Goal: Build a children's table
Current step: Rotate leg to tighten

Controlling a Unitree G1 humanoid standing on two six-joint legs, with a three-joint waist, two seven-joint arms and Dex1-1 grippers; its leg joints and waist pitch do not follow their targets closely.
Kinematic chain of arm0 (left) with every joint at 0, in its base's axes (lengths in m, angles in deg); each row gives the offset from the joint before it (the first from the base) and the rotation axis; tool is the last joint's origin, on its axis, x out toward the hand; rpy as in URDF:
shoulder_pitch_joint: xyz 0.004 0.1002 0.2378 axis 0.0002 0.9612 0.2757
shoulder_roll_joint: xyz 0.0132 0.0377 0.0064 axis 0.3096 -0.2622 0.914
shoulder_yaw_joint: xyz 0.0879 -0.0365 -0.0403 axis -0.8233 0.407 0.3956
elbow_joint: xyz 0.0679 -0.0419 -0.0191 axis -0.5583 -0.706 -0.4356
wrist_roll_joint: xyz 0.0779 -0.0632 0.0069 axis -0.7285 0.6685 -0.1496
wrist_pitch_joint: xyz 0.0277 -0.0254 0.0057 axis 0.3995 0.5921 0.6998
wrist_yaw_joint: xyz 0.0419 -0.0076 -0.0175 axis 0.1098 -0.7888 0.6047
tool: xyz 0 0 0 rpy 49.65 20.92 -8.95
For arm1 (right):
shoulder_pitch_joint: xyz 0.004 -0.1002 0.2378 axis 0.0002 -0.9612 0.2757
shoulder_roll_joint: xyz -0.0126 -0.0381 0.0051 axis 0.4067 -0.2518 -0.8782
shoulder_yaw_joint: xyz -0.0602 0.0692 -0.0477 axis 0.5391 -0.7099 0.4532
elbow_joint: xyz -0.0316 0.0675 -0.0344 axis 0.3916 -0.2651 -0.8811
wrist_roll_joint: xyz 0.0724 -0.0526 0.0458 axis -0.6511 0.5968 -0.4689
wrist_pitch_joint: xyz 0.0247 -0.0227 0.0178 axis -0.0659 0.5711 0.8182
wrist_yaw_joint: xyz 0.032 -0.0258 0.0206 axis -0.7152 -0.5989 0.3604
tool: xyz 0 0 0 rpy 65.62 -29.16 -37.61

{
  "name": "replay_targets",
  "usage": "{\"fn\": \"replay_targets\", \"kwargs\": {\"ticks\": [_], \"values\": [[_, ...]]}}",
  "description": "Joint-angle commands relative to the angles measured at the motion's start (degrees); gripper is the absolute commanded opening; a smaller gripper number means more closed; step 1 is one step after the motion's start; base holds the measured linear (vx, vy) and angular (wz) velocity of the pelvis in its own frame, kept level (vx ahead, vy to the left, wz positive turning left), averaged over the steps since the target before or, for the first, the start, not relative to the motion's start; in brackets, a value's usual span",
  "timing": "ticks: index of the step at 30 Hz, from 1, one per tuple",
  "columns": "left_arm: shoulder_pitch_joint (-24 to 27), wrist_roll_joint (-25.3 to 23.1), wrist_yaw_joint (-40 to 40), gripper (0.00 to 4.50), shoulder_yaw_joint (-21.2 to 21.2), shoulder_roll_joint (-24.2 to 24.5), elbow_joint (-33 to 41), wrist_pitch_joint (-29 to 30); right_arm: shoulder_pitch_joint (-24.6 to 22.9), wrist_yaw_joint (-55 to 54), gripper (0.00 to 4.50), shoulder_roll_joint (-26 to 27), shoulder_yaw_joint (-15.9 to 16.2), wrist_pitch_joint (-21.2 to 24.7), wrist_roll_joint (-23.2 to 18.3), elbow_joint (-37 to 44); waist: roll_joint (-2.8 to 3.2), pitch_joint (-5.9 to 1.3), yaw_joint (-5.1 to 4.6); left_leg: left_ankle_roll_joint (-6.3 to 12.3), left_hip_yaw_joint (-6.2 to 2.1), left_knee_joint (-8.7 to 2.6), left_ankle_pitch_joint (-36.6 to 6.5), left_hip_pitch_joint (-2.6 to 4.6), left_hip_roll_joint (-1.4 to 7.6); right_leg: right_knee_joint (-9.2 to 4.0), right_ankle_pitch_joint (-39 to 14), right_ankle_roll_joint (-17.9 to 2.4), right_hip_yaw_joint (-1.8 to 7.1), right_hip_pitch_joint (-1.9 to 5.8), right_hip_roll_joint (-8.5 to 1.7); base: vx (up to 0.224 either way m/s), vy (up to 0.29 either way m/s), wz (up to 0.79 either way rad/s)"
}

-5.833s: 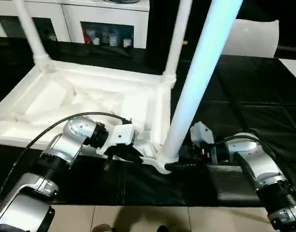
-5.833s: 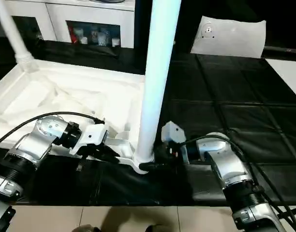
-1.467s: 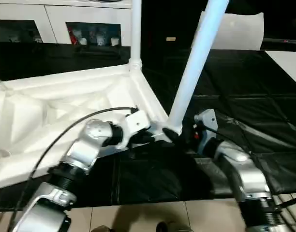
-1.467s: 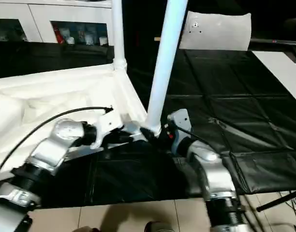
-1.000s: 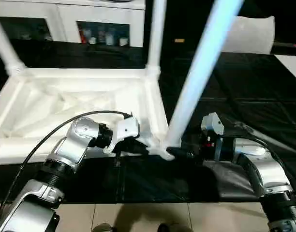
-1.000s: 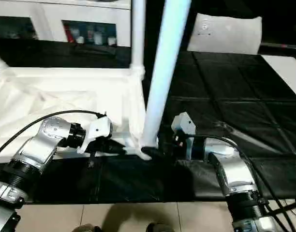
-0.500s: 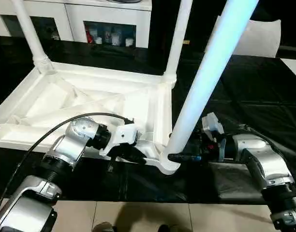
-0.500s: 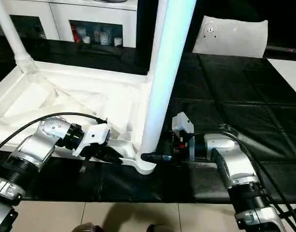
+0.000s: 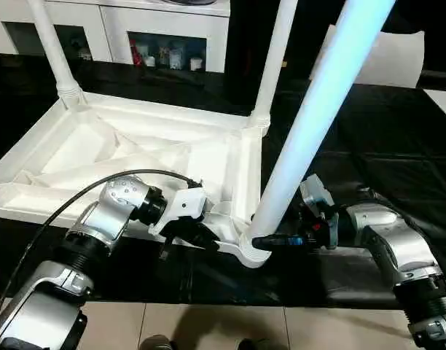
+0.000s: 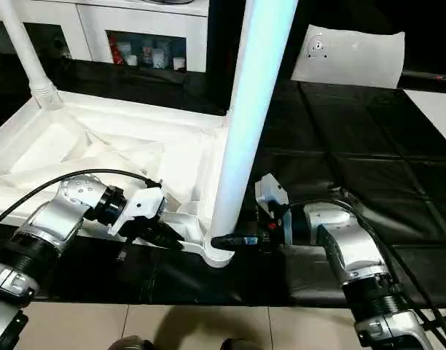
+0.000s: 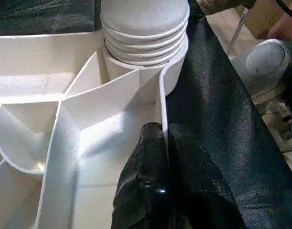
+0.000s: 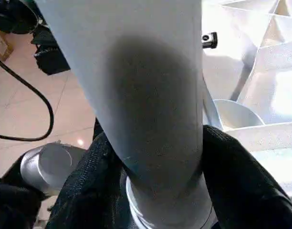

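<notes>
Right claw (image 10: 227, 240) has drawn in around the near leg (image 9: 310, 117) at its corner socket, lower centre; left claw (image 11: 166, 143) pinches the tabletop (image 9: 135, 157) rim; next, likely twist the leg home.

Silver forearms (image 9: 106, 219), black cable (image 9: 84, 191), black-fingered hands.
</notes>
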Motion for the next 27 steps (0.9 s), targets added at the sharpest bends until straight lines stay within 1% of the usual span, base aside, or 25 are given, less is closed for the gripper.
{"fn": "replay_targets", "kwargs": {"ticks": [1, 3, 4, 5, 6, 7, 8, 9, 10, 11, 12, 13, 14, 15, 16, 17, 19, 20, 21, 22, 23, 24, 25, 26, 27], "values": [[-0.64, -0.6, -1.94, 0.0, -2.41, -0.6, -0.18, -0.56, -1.39, 0.56, 2.08, -0.23, 0.84, 1.66, -1.66, 1.94, -0.05, -3.77, -0.13, 4.55, -0.48, -3.79, -5.37, 0.4, 3.46, -3.48, -10.85, -13.81, 2.82, 2.98, -4.98, 0.0, 0.0, 0.0], [-0.44, -1.26, -0.18, 0.0, -2.33, -0.82, -0.22, -0.38, -2.09, -0.71, 2.07, 0.42, 0.67, 2.81, -1.91, 2.77, -0.15, -3.73, -0.06, 4.4, -0.49, -3.84, -5.54, 0.39, 3.49, -3.56, -11.03, -13.58, 2.85, 2.99, -4.96, 0.0, 0.0, 0.0], [-0.18, -2.04, 2.5, 0.0, -2.06, -1.37, -0.23, 0.27, -3.03, -3.23, 2.07, 1.35, 0.6, 4.38, -1.82, 4.03, 0.0, -3.69, 0.03, 4.23, -0.55, -3.91, -5.88, 0.44, 3.5, -3.6, -11.6, -13.43, 2.84, 2.97, -5.01, 0.0, 0.0, 0.0], [0.06, -2.49, 4.88, 0.0, -1.64, -1.98, -0.03, 1.61, -3.82, -5.74, 2.07, 2.39, 0.43, 5.35, -1.7, 5.0, -0.08, -3.69, -0.04, 4.06, -0.55, -3.94, -5.93, 0.41, 3.52, -3.62, -11.76, -13.28, 2.85, 2.97, -4.96, 0.0, 0.0, 0.0], [0.25, -2.79, 7.64, 0.0, -1.04, -2.88, 0.33, 3.51, -4.64, -9.01, 2.07, 3.89, 0.09, 6.04, -1.36, 5.86, 0.08, -3.44, -0.07, 3.5, -0.58, -4.09, -7.24, 0.58, 3.5, -4.02, -13.66, -12.91, 2.88, 2.74, -4.98, 0.0, 0.0, 0.0], [0.36, -2.95, 9.41, 0.0, -0.64, -3.47, 0.58, 4.8, -5.17, -11.15, 2.07, 4.89, -0.17, 6.48, -1.13, 6.4, 0.01, -3.22, -0.19, 2.53, -0.69, -4.28, -8.98, 0.72, 3.48, -4.27, -16.91, -12.25, 2.92, 2.66, -5.08, 0.0, 0.0, 0.0], [0.42, -2.27, 11.83, 0.0, 0.47, -4.77, 1.18, 7.7, -5.68, -15.21, 2.07, 6.6, -0.27, 6.84, 0.29, 6.66, 0.14, -2.97, -0.27, 2.04, -0.82, -4.47, -10.39, 0.73, 3.4, -4.65, -19.91, -11.57, 2.85, 2.59, -5.12, 0.0, 0.0, 0.0], [0.44, -1.78, 13.16, 0.0, 1.14, -5.55, 1.54, 9.41, -5.93, -17.59, 2.07, 7.58, -0.28, 7.03, 1.23, 6.76, -0.01, -2.87, -0.52, 0.71, -0.89, -4.54, -12.49, 0.89, 3.37, -5.06, -24.95, -9.99, 2.87, 2.4, -5.15, -0.051, 0.003, -0.04], [0.3, -1.4, 15.86, 0.0, 2.11, -7.01, 2.22, 12.17, -6.17, -22.42, 2.07, 9.95, -0.46, 7.63, 2.82, 6.59, -0.01, -2.78, -0.95, 0.02, -1.17, -4.68, -13.92, 0.74, 3.13, -5.45, -29.04, -8.46, 2.75, 2.39, -5.2, -0.051, 0.003, -0.04], [0.25, -1.3, 16.76, 0.0, 2.41, -7.48, 2.44, 13.05, -6.25, -24.01, 2.06, 10.75, -0.52, 7.84, 3.32, 6.52, 0.03, -2.68, -1.25, -0.39, -1.43, -4.75, -15.08, 0.72, 2.98, -5.93, -33.06, -6.86, 2.54, 2.2, -5.29, -0.056, 0.007, -0.06], [0.25, -1.3, 16.76, 0.0, 2.41, -7.48, 2.44, 13.05, -6.25, -24.01, 2.04, 10.75, -0.52, 7.84, 3.32, 6.52, -0.03, -2.7, -1.36, -0.39, -1.49, -4.71, -15.7, 0.87, 2.96, -6.25, -34.6, -6.1, 2.52, 2.1, -5.37, 0.0, 0.0, 0.0], [-0.37, -1.52, 22.01, 0.0, 3.78, -10.03, 3.37, 17.37, -5.81, -32.93, 2.03, 15.91, -1.8, 9.51, 4.93, 5.95, 0.18, -2.63, -1.83, -0.37, -1.63, -4.83, -16.09, 0.82, 3.05, -6.3, -34.48, -5.83, 2.61, 2.03, -5.34, 0.0, 0.0, 0.0], [-0.37, -1.52, 22.01, 0.0, 3.78, -10.03, 3.37, 17.37, -5.81, -32.93, 2.03, 15.91, -1.8, 9.51, 4.93, 5.95, 0.19, -2.58, -2.26, -0.6, -1.65, -4.96, -16.46, 0.66, 3.11, -6.21, -34.04, -6.0, 2.57, 1.92, -5.18, 0.0, 0.0, 0.0], [-1.26, -1.87, 27.31, 0.0, 5.0, -12.57, 3.7, 21.11, -4.92, -41.47, 2.01, 20.8, -3.12, 10.83, 6.51, 5.14, 0.1, -2.61, -2.63, -0.88, -1.96, -5.11, -16.98, 0.25, 2.96, -6.23, -34.54, -5.47, 2.25, 2.25, -5.25, 0.0, 0.0, 0.0], [-1.5, -2.08, 28.4, 0.0, 5.16, -13.1, 3.63, 21.64, -4.64, -42.99, 2.0, 21.7, -3.28, 10.95, 6.86, 4.8, 0.12, -2.47, -3.28, -1.39, -2.11, -5.17, -18.55, 0.31, 2.78, -6.49, -36.33, -5.03, 2.0, 1.86, -5.15, 0.0, 0.0, 0.0], [-2.48, -2.82, 32.98, 0.0, 6.02, -15.31, 3.19, 23.61, -3.61, -48.62, 2.0, 25.01, -3.95, 11.18, 8.0, 3.57, 0.27, -2.64, -3.77, -1.45, -2.18, -4.94, -19.42, 0.65, 2.65, -6.81, -37.34, -4.59, 2.02, 1.7, -5.32, 0.0, 0.0, 0.0], [-3.51, -4.08, 38.2, 0.0, 6.76, -17.98, 3.02, 25.66, -2.12, -54.83, 2.0, 28.44, -4.26, 10.48, 9.79, 1.43, 0.43, -2.89, -4.35, -1.2, -2.16, -4.96, -18.82, 0.67, 2.75, -6.75, -33.8, -5.55, 2.13, 1.7, -5.15, 0.0, 0.0, 0.0], [-3.55, -4.19, 38.5, 0.0, 6.79, -18.11, 3.03, 25.74, -2.04, -55.15, 2.0, 28.6, -4.27, 10.46, 9.89, 1.31, 0.44, -2.89, -4.48, -1.0, -2.15, -5.03, -18.39, 0.59, 2.8, -6.62, -32.32, -5.92, 2.15, 1.8, -5.11, 0.0, 0.0, 0.0], [-3.79, -4.89, 40.52, 0.0, 6.96, -19.03, 3.14, 26.27, -1.53, -57.27, 2.0, 29.66, -4.37, 10.33, 10.53, 0.52, 0.53, -2.88, -4.69, -0.52, -1.99, -5.15, -17.63, 0.35, 2.83, -6.53, -29.2, -6.75, 2.25, 1.95, -4.99, 0.0, 0.0, 0.0], [-3.95, -6.03, 42.91, 0.0, 6.64, -20.79, 3.79, 27.47, -0.65, -60.4, 2.0, 31.83, -5.09, 9.3, 10.72, -0.87, 0.4, -2.9, -4.59, 0.04, -1.77, -5.06, -17.63, 0.63, 2.84, -6.55, -27.18, -7.37, 2.42, 1.76, -4.91, 0.0, 0.0, 0.0], [-3.8, -6.81, 44.43, 0.0, 6.51, -21.43, 4.35, 27.57, -0.49, -61.07, 2.0, 32.47, -4.73, 8.13, 11.16, -1.01, 0.59, -2.88, -4.7, 0.28, -1.68, -5.05, -17.42, 0.59, 2.85, -6.33, -25.53, -8.22, 2.63, 1.74, -4.92, 0.0, 0.0, 0.0], [-3.8, -6.81, 44.43, 0.0, 6.51, -21.43, 4.35, 27.57, -0.49, -61.07, 2.0, 32.47, -4.73, 8.13, 11.16, -1.01, 0.59, -2.97, -4.63, 0.36, -1.6, -5.01, -17.02, 0.6, 2.89, -6.32, -24.7, -8.44, 2.67, 1.85, -4.97, 0.0, 0.0, 0.0], [-3.77, -7.05, 44.75, 0.0, 6.45, -21.45, 4.45, 27.43, -0.52, -61.15, 2.55, 32.5, -4.57, 7.75, 11.35, -0.95, 0.5, -3.05, -4.51, 0.86, -1.45, -4.99, -15.62, 0.43, 2.79, -6.13, -22.39, -8.82, 2.78, 2.06, -4.83, 0.0, 0.0, 0.0], [-3.74, -7.2, 44.73, 0.0, 6.33, -21.38, 4.52, 27.42, -0.55, -61.08, 2.55, 32.55, -4.69, 7.51, 11.33, -0.92, 0.5, -3.11, -4.45, 1.17, -1.38, -4.95, -14.9, 0.38, 2.79, -6.0, -21.14, -9.03, 2.85, 2.17, -4.82, 0.0, 0.0, 0.0], [-3.61, -7.91, 44.57, 0.0, 5.76, -21.02, 4.85, 27.48, -0.71, -60.82, 2.69, 32.84, -5.37, 6.41, 11.18, -0.76, 0.6, -3.23, -4.41, 1.58, -1.31, -4.92, -13.59, 0.32, 2.87, -5.71, -18.59, -9.69, 2.91, 2.33, -4.86, 0.0, 0.0, 0.0]]}}
